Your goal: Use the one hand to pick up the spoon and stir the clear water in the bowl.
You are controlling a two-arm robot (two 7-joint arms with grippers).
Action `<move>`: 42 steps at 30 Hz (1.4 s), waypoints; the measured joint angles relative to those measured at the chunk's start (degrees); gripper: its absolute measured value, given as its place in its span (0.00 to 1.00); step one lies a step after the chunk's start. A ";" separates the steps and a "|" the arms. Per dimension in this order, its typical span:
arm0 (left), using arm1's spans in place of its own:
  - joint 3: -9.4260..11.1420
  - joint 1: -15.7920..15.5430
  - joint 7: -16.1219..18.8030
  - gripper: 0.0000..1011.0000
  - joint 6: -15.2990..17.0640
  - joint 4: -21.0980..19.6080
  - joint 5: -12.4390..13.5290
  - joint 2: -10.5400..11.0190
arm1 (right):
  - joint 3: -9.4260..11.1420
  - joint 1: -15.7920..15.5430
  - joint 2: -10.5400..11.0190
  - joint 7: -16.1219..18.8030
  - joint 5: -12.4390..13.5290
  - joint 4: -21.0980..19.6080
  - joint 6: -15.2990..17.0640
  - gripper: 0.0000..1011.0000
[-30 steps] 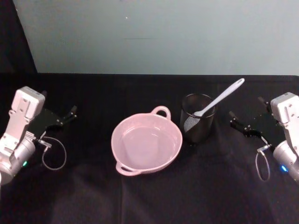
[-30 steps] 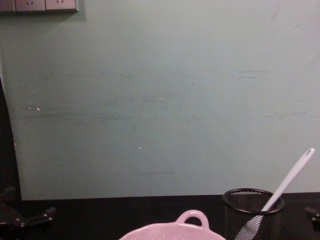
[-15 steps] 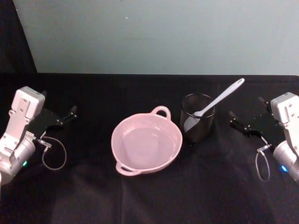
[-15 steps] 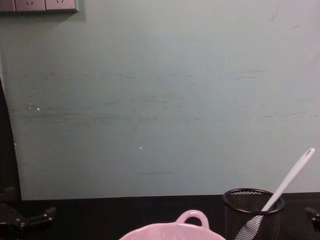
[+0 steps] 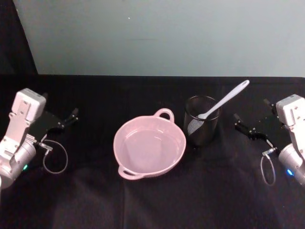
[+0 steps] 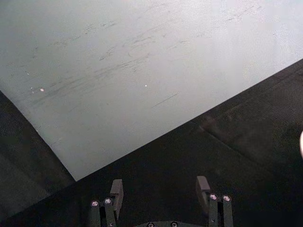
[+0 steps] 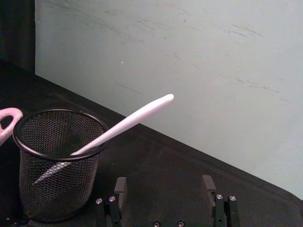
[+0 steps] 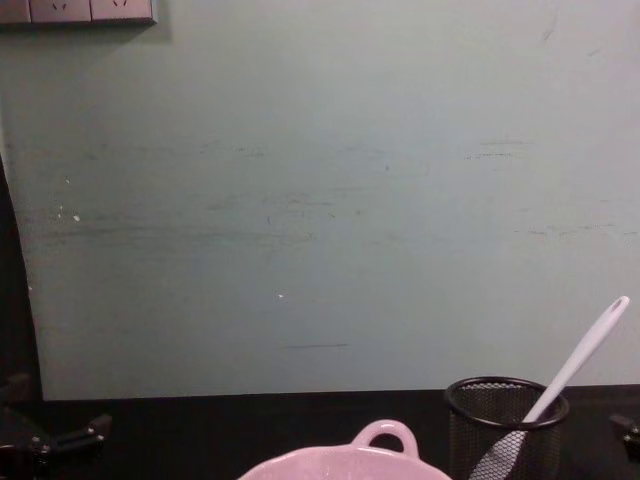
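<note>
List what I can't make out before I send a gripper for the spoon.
- Spoon scoop: right wrist view, veiled by the mesh cup.
- Bowl: chest view, cut off by the lower edge.
- Water depth: head view, too clear to judge.

desk (image 5: 152,202): black cloth over the whole top, running back to a pale wall. directly on it: pink bowl (image 5: 127,136), about centre, one loop handle to the back right, the other to the front left. black mesh cup (image 5: 205,133), upright, just right of the bowl; touching or apart, cannot tell.
</note>
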 joint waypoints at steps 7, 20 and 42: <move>0.00 0.00 0.00 1.00 0.00 0.00 0.00 0.00 | 0.97 -0.71 0.42 1.11 0.60 -1.14 -0.38 0.99; 0.00 0.00 0.00 1.00 0.00 0.00 0.00 0.00 | 6.65 -10.87 3.75 2.33 4.05 -10.83 -3.12 0.99; 0.00 0.00 0.00 1.00 0.00 0.00 0.00 0.00 | 14.01 -16.61 -8.45 11.59 30.31 -12.58 -5.52 0.99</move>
